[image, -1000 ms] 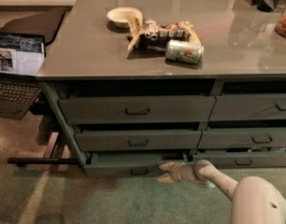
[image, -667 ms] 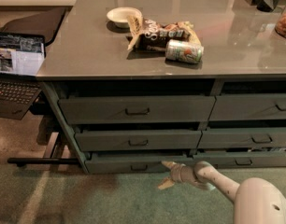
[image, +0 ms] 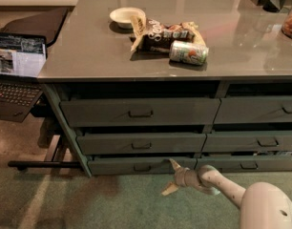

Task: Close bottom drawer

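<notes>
Checking the pose for trouble before any further push. Gripper [image: 169, 176] sits low over the carpet [image: 112, 204], just in front of the right end of the bottom drawer [image: 117, 166]. It is spread wide and holds nothing. The upper fingertip [image: 173, 164] is at or against the low front panel, and the other points down toward the floor. I cannot tell whether there is real contact. The drawer looks nearly home, with its front close to the frame and a thin dark gap above it. Whether it is fully flush I cannot tell from here.

Risk 1: the contact point lies far right of the pull [image: 142, 167], so an off-centre shove could skew the drawer in its runners and jam it short of closed.

Risk 2: the panel is low, and only 1 slanted finger bears on it. That finger could skid off the lower edge and go under, or slide right into the seam beside the neighbour drawer [image: 248, 165].

Risk 3: the lower finger hangs near the carpet, so dropping the wrist any further could drag it.

Risk 4: the middle drawer [image: 141, 143] appears to stand a little proud just above, and lifting during the push could knock the wrist against it.

Risk 5: if the drawer is already seated, more force only loads my arm and shakes the counter [image: 88, 56], where a can [image: 188, 52] lies on its side and might roll.

My judgement: push from nearer the pull, slowly and level.
</notes>
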`<state>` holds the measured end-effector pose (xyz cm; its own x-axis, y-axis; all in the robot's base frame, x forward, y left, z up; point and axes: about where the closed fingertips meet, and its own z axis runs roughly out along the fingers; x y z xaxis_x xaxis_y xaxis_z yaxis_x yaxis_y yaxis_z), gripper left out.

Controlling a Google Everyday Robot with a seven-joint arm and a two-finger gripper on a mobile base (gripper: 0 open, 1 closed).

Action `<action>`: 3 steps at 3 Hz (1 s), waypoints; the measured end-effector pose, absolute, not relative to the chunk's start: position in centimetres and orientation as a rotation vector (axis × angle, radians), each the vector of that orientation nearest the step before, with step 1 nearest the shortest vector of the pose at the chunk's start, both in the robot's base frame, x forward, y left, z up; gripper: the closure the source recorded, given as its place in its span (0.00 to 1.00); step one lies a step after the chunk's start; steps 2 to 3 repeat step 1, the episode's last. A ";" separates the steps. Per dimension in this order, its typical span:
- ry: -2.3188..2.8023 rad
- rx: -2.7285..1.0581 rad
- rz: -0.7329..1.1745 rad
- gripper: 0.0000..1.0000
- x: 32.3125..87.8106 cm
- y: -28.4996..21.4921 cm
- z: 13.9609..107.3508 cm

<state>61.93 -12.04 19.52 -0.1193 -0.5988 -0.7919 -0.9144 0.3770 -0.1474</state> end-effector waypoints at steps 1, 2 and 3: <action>1.814 -1.296 0.497 0.00 60.7 -12.6 19.2; 1.814 -1.296 0.497 0.00 60.7 -12.6 19.2; 1.814 -1.296 0.497 0.00 60.7 -12.6 19.2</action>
